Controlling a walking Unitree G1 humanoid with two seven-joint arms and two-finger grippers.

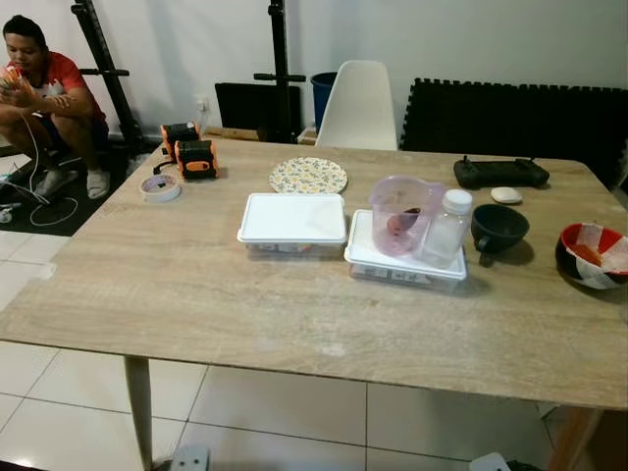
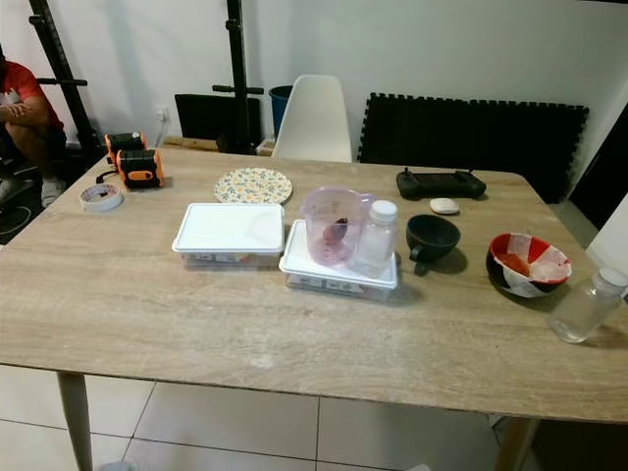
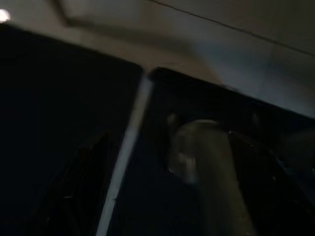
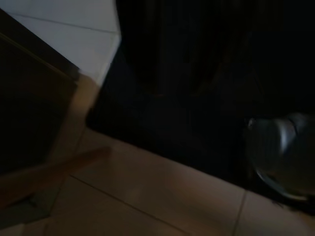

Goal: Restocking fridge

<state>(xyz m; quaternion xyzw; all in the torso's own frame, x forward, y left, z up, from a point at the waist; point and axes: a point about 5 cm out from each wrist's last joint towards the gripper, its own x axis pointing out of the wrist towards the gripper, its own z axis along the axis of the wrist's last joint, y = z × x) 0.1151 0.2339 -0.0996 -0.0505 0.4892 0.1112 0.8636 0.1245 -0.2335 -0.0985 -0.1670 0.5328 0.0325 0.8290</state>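
You have a wooden table point(image 1: 196, 294) ahead of you with the stock laid out mid-table: a white-lidded container point(image 1: 293, 222), and just beside it a second lidded container point(image 2: 339, 263) carrying a clear pink jug point(image 1: 403, 215) and a small white-capped bottle point(image 1: 448, 229) on its lid. To their right stand a dark cup point(image 2: 430, 238) and a red bowl point(image 2: 528, 264); behind them lie a patterned plate point(image 1: 308, 176) and a black controller point(image 1: 500, 173).

Neither gripper can be placed against these things — both wrist views are very dark, giving blurred floor tiles and dim shapes, so I cannot tell whether either pair of fingers is wide or closed, or how far the containers lie from them.

The right eye view adds a clear bottle point(image 2: 589, 304) near the table's right edge; the left eye view adds a seated person point(image 1: 44, 93) on the floor at far left.
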